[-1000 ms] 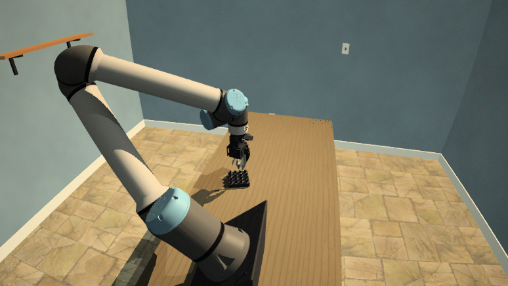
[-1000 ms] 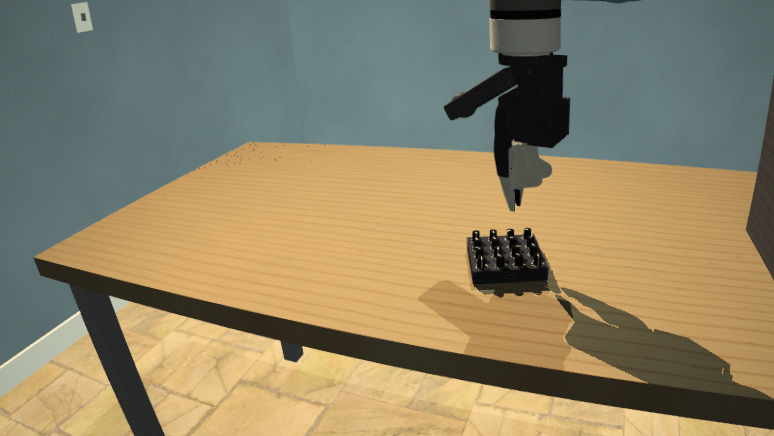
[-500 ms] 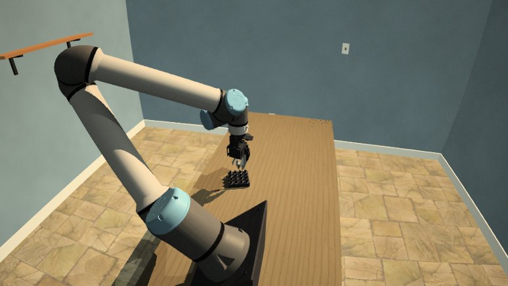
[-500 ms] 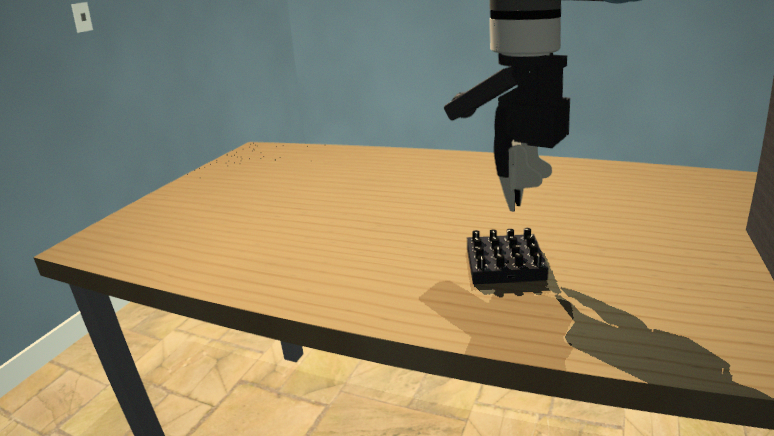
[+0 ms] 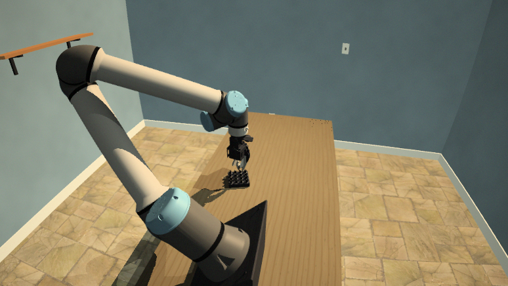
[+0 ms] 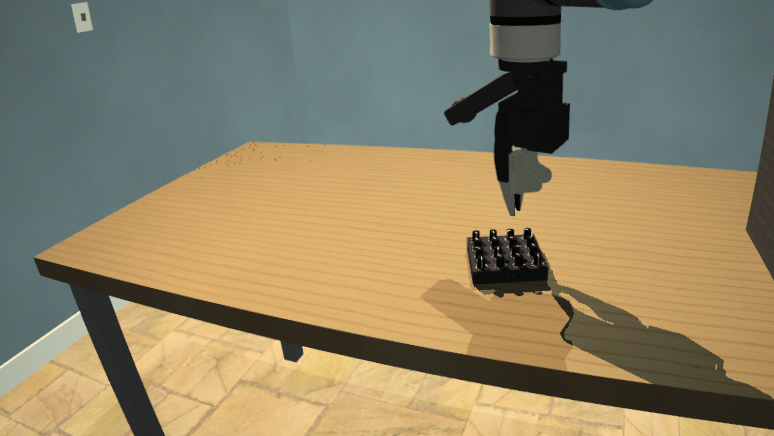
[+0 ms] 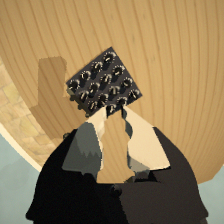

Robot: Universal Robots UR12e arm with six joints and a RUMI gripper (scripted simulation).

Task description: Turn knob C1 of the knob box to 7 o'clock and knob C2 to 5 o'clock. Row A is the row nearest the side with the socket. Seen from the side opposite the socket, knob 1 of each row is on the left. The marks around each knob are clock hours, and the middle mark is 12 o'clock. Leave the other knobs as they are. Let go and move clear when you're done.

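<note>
In the exterior view, the wooden table (image 5: 295,184) (image 6: 303,216) (image 7: 165,30) is met first, its near edge running across the foreground. Beyond it the knob box (image 5: 238,185) (image 6: 482,278) (image 7: 73,78) is seen at 4 o'clock from the view's centre, its socket (image 6: 510,276) facing the viewer, so row A is taken to be the nearest row. Farther up, the gripper (image 5: 241,169) (image 6: 515,212) (image 7: 114,106) is held at 12 o'clock from the box, pointing down, its fingertips slightly apart with nothing between them. Behind hangs a wall plate (image 5: 345,48) (image 6: 82,17), at 10 o'clock.

The narrow gap is probably meant to let one knob be straddled without its neighbours being knocked; the height leaves room for the wrist to be turned first. Whether C1 or C2 has been set cannot be read.

By the wrist view the gap between the tips is revealed, hidden from the exterior side, where the fingers overlap. The socket is shown only by the exterior view; the shelf (image 5: 46,45), at 10 o'clock, only by the top view.
</note>
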